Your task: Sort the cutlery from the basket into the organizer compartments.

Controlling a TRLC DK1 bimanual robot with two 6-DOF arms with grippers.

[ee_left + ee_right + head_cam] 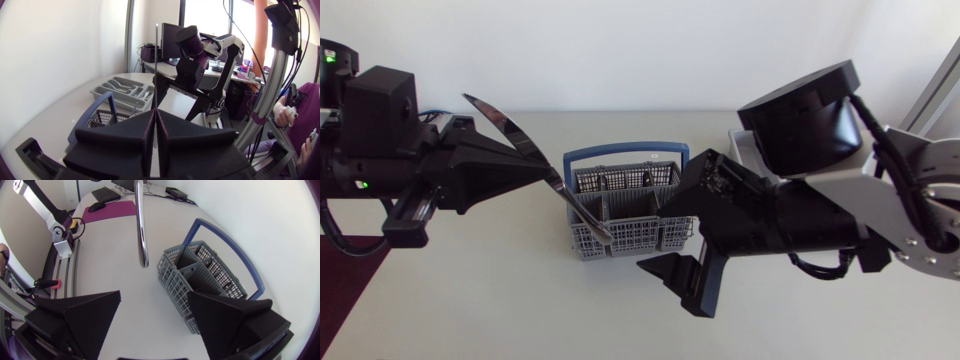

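Our left pincer [542,172] is clenched tight on a knife [505,125], gripping it near the middle. The wide blade sticks up behind this pincer. The thin end points down ahead of it, toward the grey basket [620,215] with the blue hoop. The knife's round end hangs in the air just beside the basket, ahead of our right pincer [154,300]. That pincer is released, its fingers [90,312] wide apart and touching nothing. The basket stands on the surface [500,300] ahead of it. The organizer tray [120,90] lies past the basket from the left pincer, partly hidden behind our right arm.
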